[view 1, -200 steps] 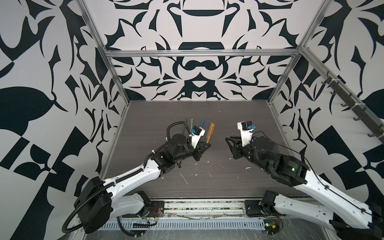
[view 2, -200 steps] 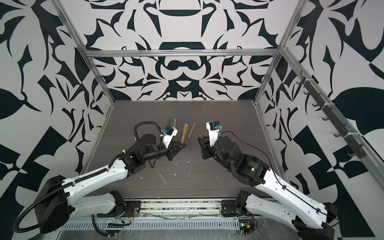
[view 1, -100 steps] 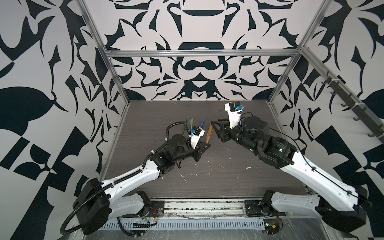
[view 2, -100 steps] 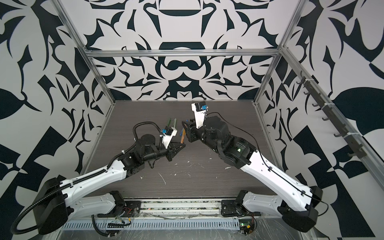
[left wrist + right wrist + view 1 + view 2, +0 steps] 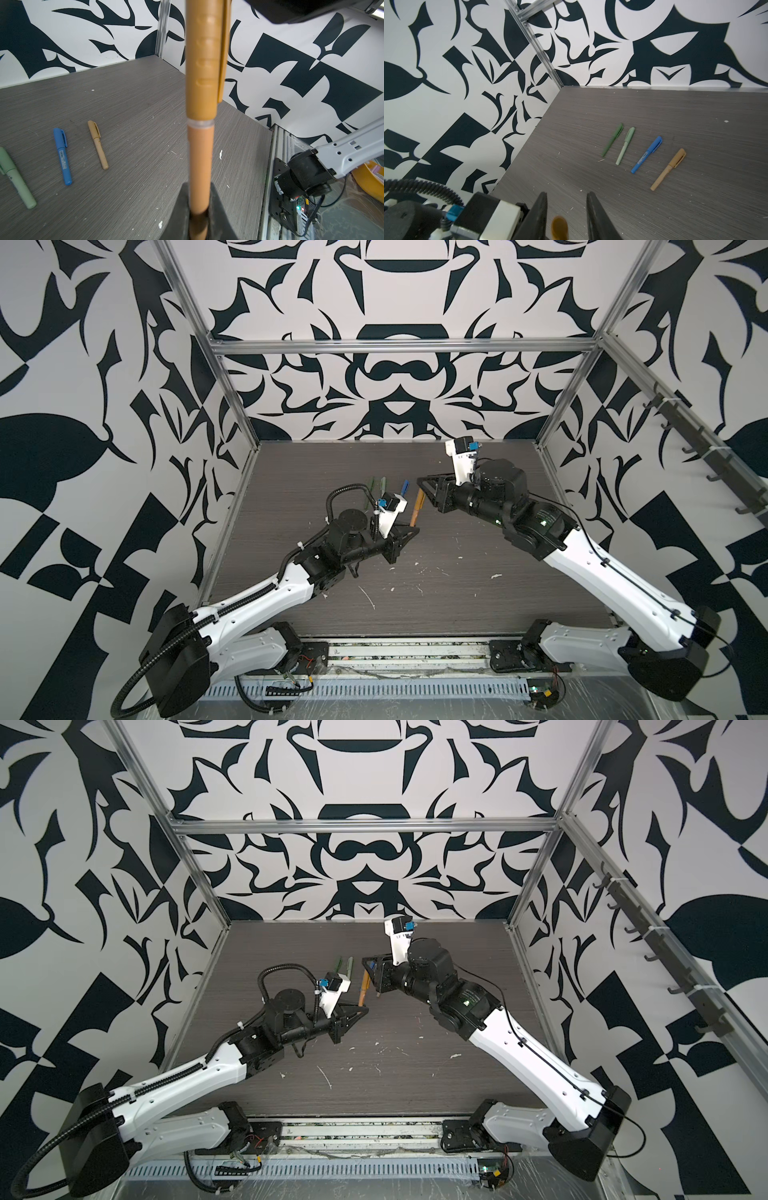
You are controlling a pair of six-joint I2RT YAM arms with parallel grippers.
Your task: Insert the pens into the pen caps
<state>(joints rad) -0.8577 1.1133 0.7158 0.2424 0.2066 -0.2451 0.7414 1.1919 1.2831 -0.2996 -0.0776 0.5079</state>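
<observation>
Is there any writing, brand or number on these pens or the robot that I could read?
No text is legible.
White label on the blue pen: dark print, too small to read.
Faint print on the tan pen, beside its cap: too small to read.
Raised marks on the orange-brown cap: too blurred to read.

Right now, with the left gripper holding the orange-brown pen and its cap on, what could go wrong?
1. A clear ring shows between the cap and the body of the orange-brown pen, so the cap may not be fully seated and could come loose.
2. The left gripper pinches only the pen's low end. The right gripper has open jaws on either side of the cap tip, so a sideways move might tilt the pen.
</observation>
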